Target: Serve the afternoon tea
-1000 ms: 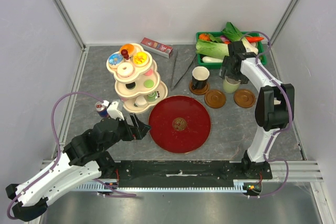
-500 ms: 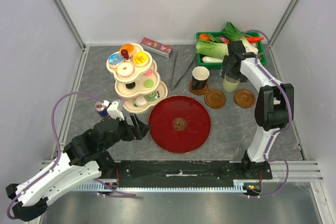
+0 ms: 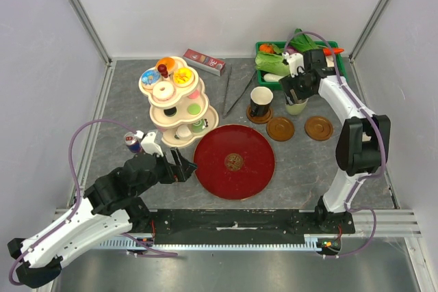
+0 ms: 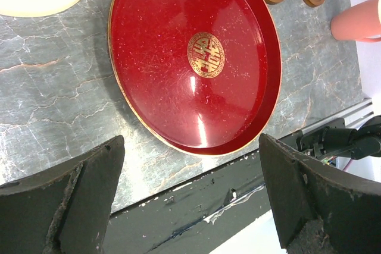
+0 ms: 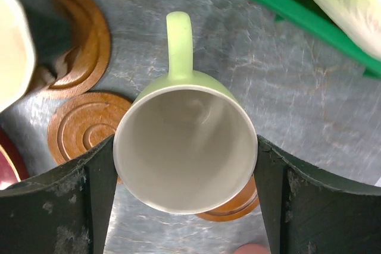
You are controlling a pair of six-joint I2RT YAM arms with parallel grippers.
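Mug (image 3: 261, 100) on coaster (image 3: 259, 120) behind tray (image 3: 217, 170)

The left arm (image 3: 79, 223) and right arm (image 3: 345, 100) are each built of smooth white shell links joined by bulky, rounded black joint housings, and a thin purple cable (image 3: 74, 152) loops loose alongside each one. The left hand (image 3: 181, 167) and right hand (image 3: 296, 94) are black, each with a small white block mounted on its wrist. Seen close, the fingers (image 4: 71, 206) are broad, dark, wedge-shaped slabs with matte, scuffed surfaces and pale, dusty wear along their edges.
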